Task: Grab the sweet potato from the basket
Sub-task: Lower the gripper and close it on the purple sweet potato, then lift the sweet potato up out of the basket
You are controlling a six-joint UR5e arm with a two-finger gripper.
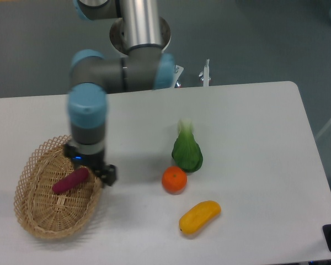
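The reddish-purple sweet potato [70,180] lies tilted in the tan wicker basket [36,221] at the table's front left, its right end higher and close under the gripper. My gripper [92,171] hangs straight down from the wrist over the basket's right rim, right at that end of the sweet potato. The jaws are open and above the sweet potato, not touching it.
An orange [174,180], a green leafy vegetable [187,150] and a yellow-orange oblong fruit [199,216] lie to the right of the basket, mid-table. The robot's base [140,30] stands at the table's far edge.
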